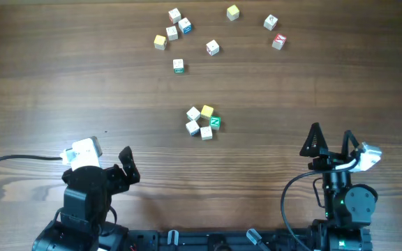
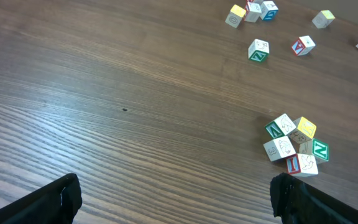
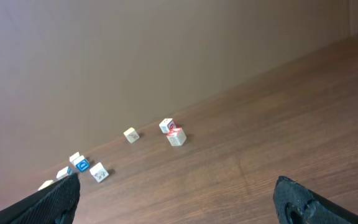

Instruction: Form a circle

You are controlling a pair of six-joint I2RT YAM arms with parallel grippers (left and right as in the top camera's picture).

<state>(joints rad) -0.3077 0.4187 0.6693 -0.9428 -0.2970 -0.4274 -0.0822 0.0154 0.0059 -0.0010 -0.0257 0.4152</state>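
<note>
I found the circle (image 1: 203, 122) central on the surface (image 1: 61, 90), tightly packed. Left gripper (image 2: 174, 198) and right gripper (image 1: 331, 136) stood released, empty, well apart from it. I judged only light inward nudges advisable.

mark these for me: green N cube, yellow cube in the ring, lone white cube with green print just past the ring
green N cube (image 1: 215, 122), overhead view, top face on the N.
yellow cube (image 1: 207, 111), overhead view, centre of top face.
lone white cube (image 1: 179, 65), overhead view, top face.
</note>
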